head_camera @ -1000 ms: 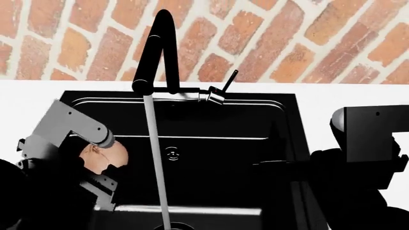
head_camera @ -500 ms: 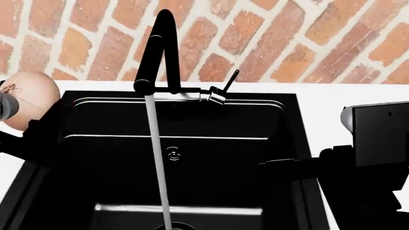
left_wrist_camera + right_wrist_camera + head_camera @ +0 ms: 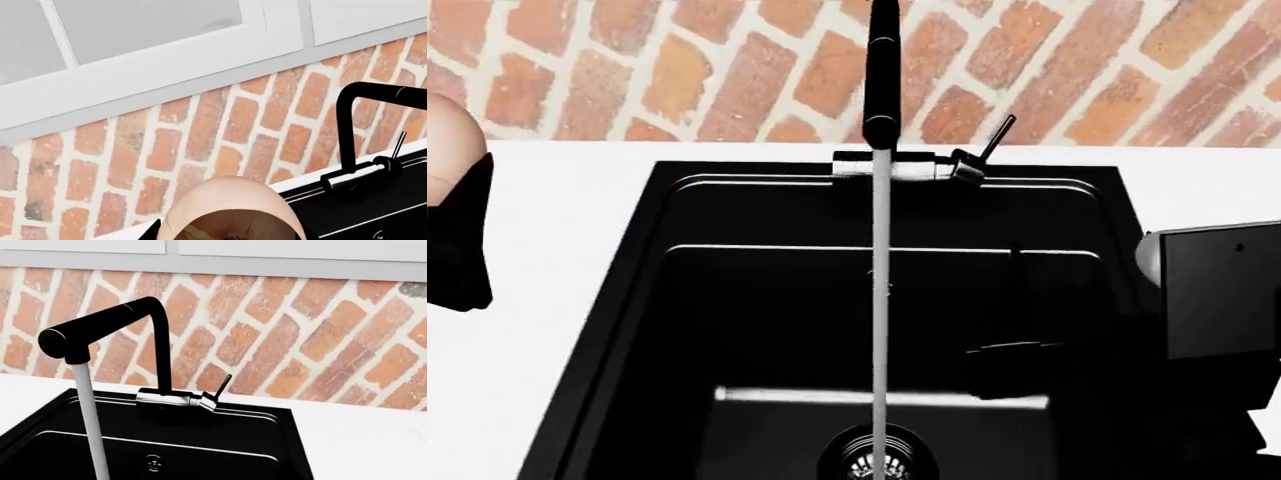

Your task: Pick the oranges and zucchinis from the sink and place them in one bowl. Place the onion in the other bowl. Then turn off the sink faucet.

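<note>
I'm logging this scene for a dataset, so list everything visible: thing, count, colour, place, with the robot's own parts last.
sink: one, black, set into the white counter, with a round metal drain at its floor.
sink faucet: one, black spout on a silver base, at the sink's back edge, with a thin lever beside it.
water stream: one, pale grey, falling from the spout to the drain.
counter: one, white, around the sink.
brick wall: one, red-orange, behind the counter.
window frame: one, white, above the bricks.
onion: one, pinkish-tan, held up left of the sink.
left gripper: one, black, shut on the onion.
right gripper: one, black, over the sink's right side; jaw state unclear.
</note>
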Available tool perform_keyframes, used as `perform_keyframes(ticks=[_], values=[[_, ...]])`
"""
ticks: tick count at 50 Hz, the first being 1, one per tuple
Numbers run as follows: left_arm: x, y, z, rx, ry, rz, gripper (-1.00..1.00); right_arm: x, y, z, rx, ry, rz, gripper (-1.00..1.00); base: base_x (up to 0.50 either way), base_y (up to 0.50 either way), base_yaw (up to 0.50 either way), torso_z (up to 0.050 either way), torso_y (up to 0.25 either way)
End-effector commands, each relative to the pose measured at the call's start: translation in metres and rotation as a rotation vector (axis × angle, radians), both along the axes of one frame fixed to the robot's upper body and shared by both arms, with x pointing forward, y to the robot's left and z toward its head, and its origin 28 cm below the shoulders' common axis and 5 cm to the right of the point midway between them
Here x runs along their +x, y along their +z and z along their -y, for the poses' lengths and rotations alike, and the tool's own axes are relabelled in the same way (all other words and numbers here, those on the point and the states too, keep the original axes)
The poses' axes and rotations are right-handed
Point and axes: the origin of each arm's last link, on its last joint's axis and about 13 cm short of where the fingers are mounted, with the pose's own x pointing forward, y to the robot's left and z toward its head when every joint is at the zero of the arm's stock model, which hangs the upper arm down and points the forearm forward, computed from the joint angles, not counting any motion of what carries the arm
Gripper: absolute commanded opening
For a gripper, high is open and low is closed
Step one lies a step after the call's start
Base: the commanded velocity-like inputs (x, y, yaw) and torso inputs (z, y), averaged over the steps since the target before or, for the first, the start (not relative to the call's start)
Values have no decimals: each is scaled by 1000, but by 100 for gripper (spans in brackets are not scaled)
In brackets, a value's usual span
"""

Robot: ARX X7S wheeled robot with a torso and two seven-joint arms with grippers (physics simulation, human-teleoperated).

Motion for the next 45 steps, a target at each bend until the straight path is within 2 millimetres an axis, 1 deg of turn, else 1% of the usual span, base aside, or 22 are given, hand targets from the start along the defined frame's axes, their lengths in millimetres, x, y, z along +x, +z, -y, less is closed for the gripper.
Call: perform_keyframes(ticks=[1,20,24,32,45], values=[[0,1,1,-25,8,8,-100,-3,-2,0,13,-3,-2,100,-137,426,0,0,0],[2,-2,4,-35,-10,-6,-100,-5,-5,3,34,-22,0,100,-252,414,0,0,0],[1,-2,3,-37,-11,-4,-100,-5,-5,3,34,-24,3,100,-44,145,0,0,0],[2,-3,6,-41,-12,-4,-100,-5,-5,2,8,-16,2,100,-2,127,0,0,0],[1,-3,6,-48,-10,-5,-100,-5,-7,2,36,-19,10,100,-8,500,0,0,0]])
